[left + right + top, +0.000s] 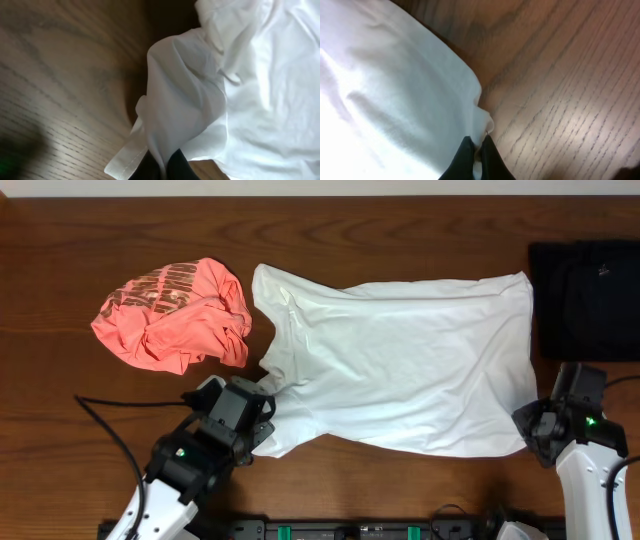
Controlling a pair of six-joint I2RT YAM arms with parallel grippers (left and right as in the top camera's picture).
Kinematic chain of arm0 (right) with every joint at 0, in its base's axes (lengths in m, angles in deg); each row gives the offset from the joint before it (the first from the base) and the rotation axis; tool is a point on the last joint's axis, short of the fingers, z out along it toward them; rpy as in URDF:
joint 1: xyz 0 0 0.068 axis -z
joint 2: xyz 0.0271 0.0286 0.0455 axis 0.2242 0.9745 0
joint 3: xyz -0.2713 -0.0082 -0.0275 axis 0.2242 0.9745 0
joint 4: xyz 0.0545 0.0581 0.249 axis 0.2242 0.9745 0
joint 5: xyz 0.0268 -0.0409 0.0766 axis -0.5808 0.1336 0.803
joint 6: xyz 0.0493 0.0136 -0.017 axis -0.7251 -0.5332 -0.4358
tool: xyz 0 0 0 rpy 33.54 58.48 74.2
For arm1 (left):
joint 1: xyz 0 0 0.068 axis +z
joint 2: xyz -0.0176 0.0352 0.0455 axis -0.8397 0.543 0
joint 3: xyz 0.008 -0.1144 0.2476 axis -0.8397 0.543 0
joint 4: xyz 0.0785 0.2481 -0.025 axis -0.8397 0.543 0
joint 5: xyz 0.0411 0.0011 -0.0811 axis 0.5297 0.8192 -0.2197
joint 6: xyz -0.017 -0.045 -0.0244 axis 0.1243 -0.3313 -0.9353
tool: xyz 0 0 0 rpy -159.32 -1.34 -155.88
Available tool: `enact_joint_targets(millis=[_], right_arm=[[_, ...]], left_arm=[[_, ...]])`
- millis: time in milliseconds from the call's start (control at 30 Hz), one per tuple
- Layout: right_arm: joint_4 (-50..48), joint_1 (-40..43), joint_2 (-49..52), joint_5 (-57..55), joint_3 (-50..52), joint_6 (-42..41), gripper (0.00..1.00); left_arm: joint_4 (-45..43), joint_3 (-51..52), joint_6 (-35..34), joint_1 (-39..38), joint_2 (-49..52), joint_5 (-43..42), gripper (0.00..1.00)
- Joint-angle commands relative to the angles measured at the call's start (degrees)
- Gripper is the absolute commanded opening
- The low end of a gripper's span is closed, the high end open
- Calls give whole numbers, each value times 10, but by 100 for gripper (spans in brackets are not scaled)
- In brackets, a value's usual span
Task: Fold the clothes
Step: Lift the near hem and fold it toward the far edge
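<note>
Pinching thin white short-sleeved T-shirt (400,360) on wooden counter (400,220) — left claw (161,162) grips sleeve, right claw (477,150) grips hem corner.

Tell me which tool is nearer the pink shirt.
Left. The left tool pinches an edge of the white shirt just beside the pink shirt; the right tool grips the white shirt at its far corner.

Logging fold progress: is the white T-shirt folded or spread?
Spread: the white T-shirt lies opened out across the table, no fold made yet.
</note>
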Motion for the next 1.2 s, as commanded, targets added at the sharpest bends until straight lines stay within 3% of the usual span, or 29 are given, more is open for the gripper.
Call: enact_joint_targets(millis=[0,533,733,1167], right_arm=[[3,9,-23,12,0,7,1],[31,15,-107,-14,-30,36,1],[-26,20,-82,-29,-30,36,1],[-119,20,35,-29,-30,37,1]], left_arm=[[3,-12,20,3,-17,29,6],[-12,-37,36,3,-45,137,6],[-95,-36,36,3,-19,215,6],[-253,-36,46,4,155,256,6]])
